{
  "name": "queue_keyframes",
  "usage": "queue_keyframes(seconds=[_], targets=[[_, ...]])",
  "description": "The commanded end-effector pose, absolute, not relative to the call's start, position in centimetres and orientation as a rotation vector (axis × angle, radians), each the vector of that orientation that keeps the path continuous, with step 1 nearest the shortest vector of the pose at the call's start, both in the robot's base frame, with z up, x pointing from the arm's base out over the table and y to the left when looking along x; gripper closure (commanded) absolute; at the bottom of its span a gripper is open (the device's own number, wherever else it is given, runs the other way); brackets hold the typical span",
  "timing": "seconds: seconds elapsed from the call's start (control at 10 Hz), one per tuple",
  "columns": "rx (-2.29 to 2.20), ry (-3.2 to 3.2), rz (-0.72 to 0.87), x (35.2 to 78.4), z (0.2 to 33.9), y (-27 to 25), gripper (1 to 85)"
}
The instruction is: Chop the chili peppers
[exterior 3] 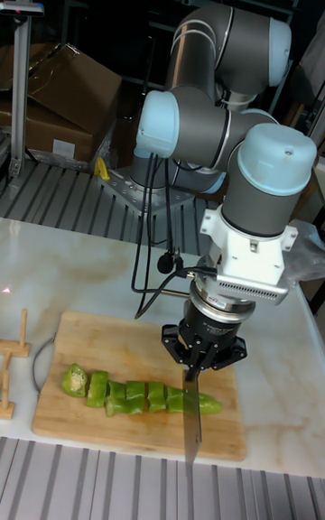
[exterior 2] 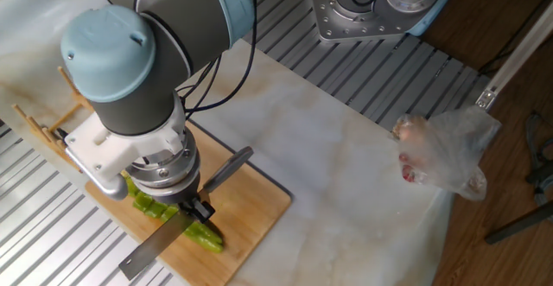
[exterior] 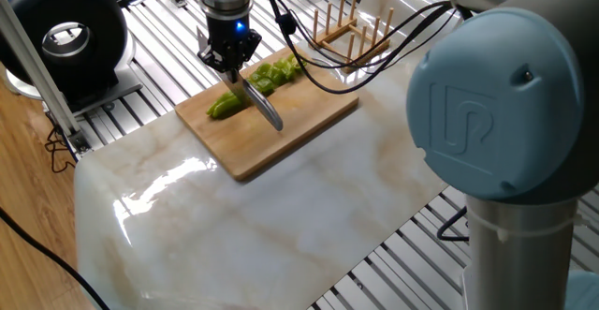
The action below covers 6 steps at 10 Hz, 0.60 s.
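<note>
Marble-look desk (exterior: pixel 281 226) carries a wooden cutting board (exterior 3: pixel 117 333). Arm's joint cap w/ embossed logo (exterior: pixel 468 127), letters not legible. Chili peppers (exterior 3: pixel 135 394) lie on the board, partly cut into chunks. Jaws closed on knife (exterior 3: pixel 190 430); grip itself mostly hidden under the wrist.

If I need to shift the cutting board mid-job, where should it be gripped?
Judging by the layout, grip the cutting board by its bare long edge, coming in level from the table side. The chili peppers line the middle, and the gripper holds the knife over one end.
</note>
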<state>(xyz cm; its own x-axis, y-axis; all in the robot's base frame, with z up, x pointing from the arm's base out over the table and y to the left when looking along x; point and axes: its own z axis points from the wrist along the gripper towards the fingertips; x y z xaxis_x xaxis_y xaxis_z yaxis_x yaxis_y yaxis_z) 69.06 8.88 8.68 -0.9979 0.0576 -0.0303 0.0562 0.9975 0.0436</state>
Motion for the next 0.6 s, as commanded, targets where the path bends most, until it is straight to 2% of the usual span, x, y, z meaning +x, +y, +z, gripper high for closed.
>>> queue_keyframes(seconds=[0.0, 0.5], targets=[[0.086, 3.112, 0.084, 69.49, 8.36, 8.99, 84.3], [0.028, 3.122, 0.117, 69.40, 7.44, 9.10, 84.3]])
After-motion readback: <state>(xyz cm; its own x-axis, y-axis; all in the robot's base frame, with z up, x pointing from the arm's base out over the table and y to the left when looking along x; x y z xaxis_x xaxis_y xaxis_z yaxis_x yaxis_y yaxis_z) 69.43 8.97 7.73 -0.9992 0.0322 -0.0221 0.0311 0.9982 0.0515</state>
